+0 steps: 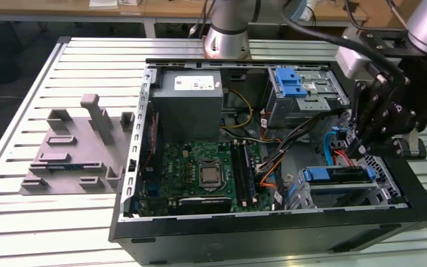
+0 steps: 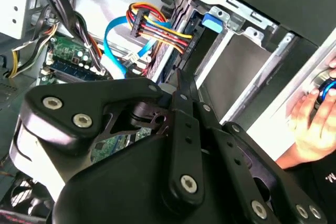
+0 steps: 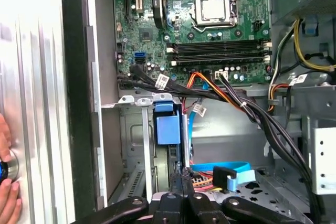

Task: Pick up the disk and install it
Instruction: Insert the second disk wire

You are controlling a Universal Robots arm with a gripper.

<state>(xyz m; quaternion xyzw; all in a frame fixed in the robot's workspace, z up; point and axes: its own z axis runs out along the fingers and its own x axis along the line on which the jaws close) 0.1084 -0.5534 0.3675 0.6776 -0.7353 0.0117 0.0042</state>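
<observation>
The disk sits in the bay at the computer case's front corner, the claw pressed together beside it, so loose cables nearby could snag.

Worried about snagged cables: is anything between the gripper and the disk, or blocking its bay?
Nothing visible. The disk already sits in its bay, with the gripper right at it. The blue cable and coloured leads lie beside it, not across.
</observation>
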